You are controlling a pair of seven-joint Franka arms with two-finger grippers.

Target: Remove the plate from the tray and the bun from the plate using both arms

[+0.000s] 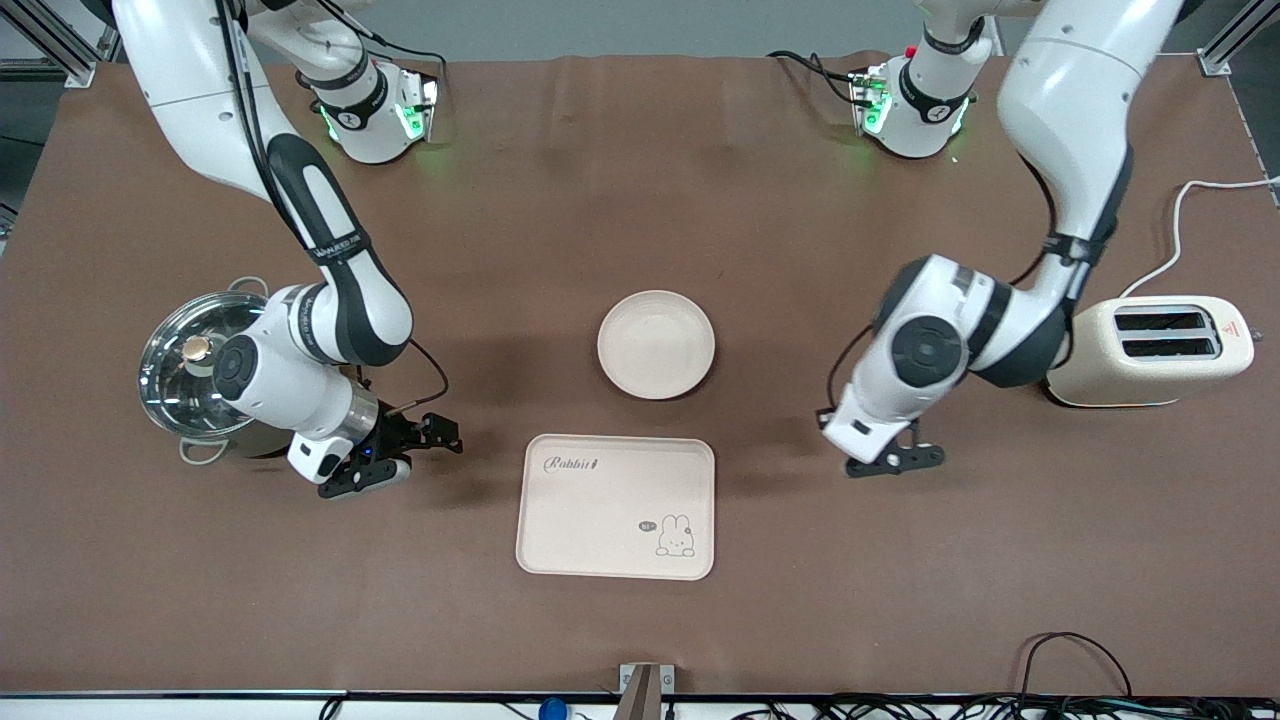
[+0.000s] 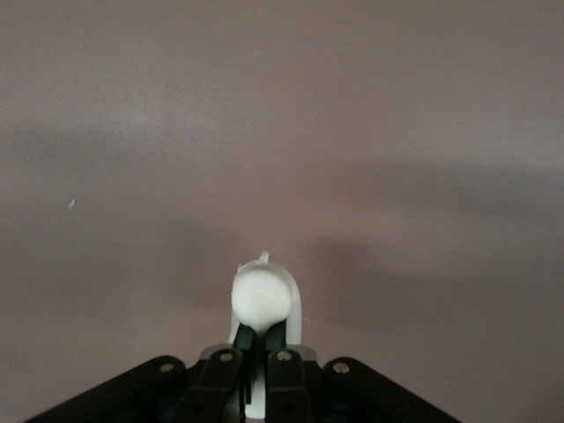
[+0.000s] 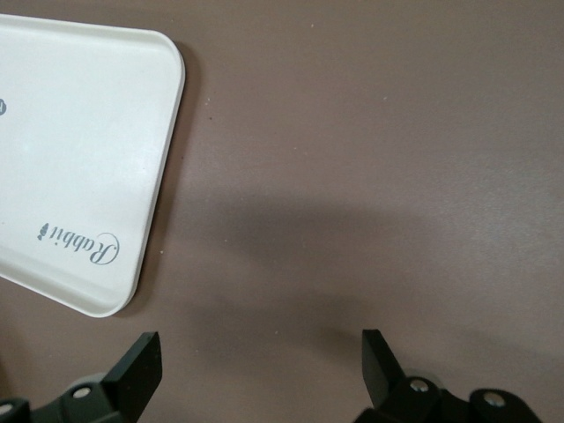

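Note:
The round cream plate (image 1: 656, 344) lies on the brown table, farther from the front camera than the rabbit tray (image 1: 617, 505). My left gripper (image 1: 897, 460) hangs over bare table between the tray and the toaster. In the left wrist view it (image 2: 261, 333) is shut on a small pale cream bun (image 2: 262, 295), which sticks out past the fingertips. The bun is hidden in the front view. My right gripper (image 1: 418, 452) is open and empty, low over the table beside the tray's right-arm end. The right wrist view shows its fingers (image 3: 141, 366) spread wide and the tray's corner (image 3: 88, 176).
A steel pot with a glass lid (image 1: 200, 365) stands at the right arm's end of the table, close to that arm's wrist. A cream toaster (image 1: 1150, 350) with its white cable stands at the left arm's end. Cables lie along the table's front edge.

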